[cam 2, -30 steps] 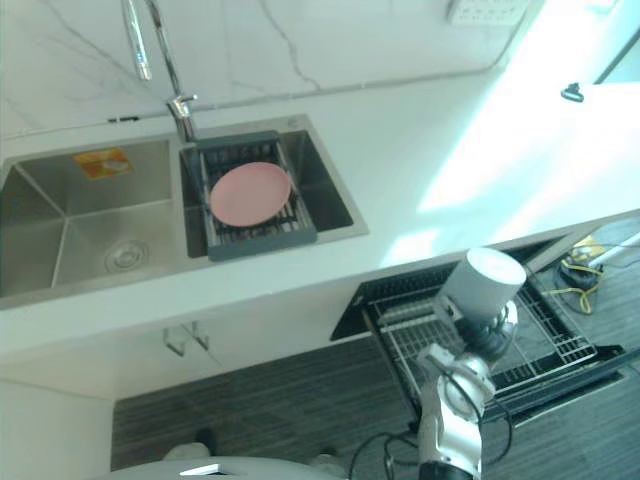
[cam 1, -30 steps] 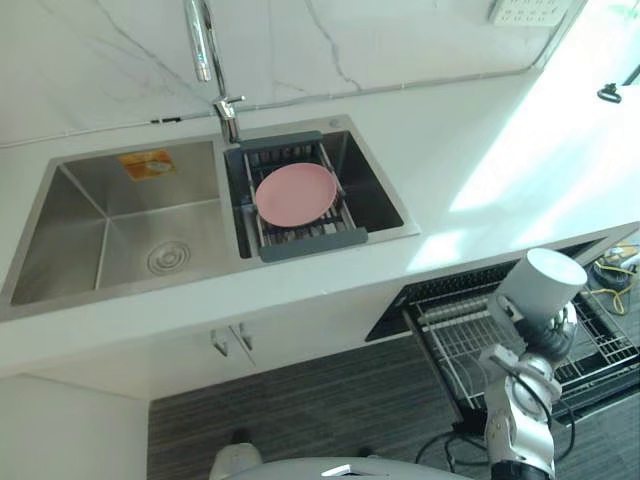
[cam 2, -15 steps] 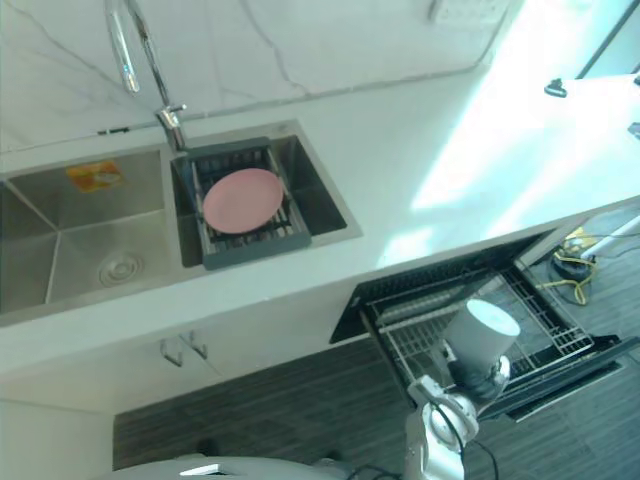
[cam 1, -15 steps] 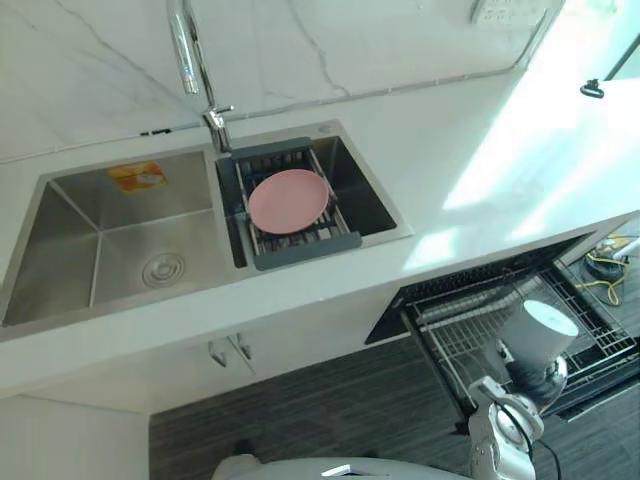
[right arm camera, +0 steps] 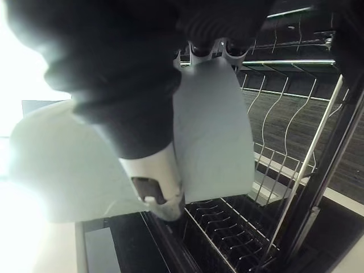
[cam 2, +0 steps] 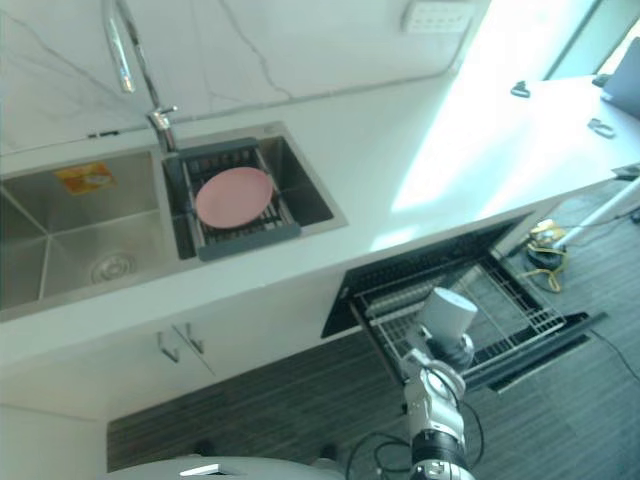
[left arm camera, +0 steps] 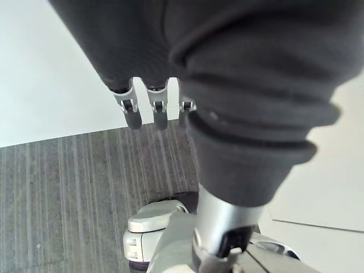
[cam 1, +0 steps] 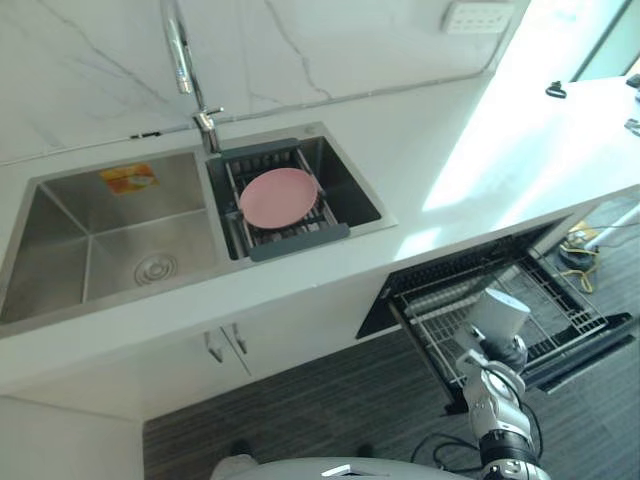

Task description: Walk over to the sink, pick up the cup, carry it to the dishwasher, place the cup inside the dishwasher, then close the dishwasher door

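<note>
white cup held over the open dishwasher rack

the right hand [cam 1: 495, 358] has its fingers and thumb [right arm camera: 154, 181] wrapped round the lower part of the smooth white cylindrical cup [cam 1: 500, 312], clamped on it. the cup stands roughly upright over the near left part of the pulled-out wire dish rack [cam 1: 565, 300]. whether it touches the wires cannot be told. to its right the rack lies open, with thin upright tines [right arm camera: 267, 142] and a dark frame edge. the lowered dark dishwasher door [cam 1: 600, 342] juts out past the rack at the right. just beyond the cup, the front edge of the white stone counter [cam 1: 470, 170] overhangs the dark dishwasher opening [cam 1: 400, 295].

far left, a brushed steel double-bowl sink [cam 1: 110, 240] is set into the counter. a round matte pink plate [cam 1: 278, 195] lies on a grey slatted drain rack [cam 1: 300, 238] over its right bowl, with a curved chrome tap [cam 1: 180, 60] behind. below are flat white cabinet doors [cam 1: 225, 345], and the dark striped floor [cam 1: 330, 410] is open room on the near side.

the left hand [left arm camera: 158, 114] hangs over the floor, its fingers relaxed and apart, holding nothing
</note>
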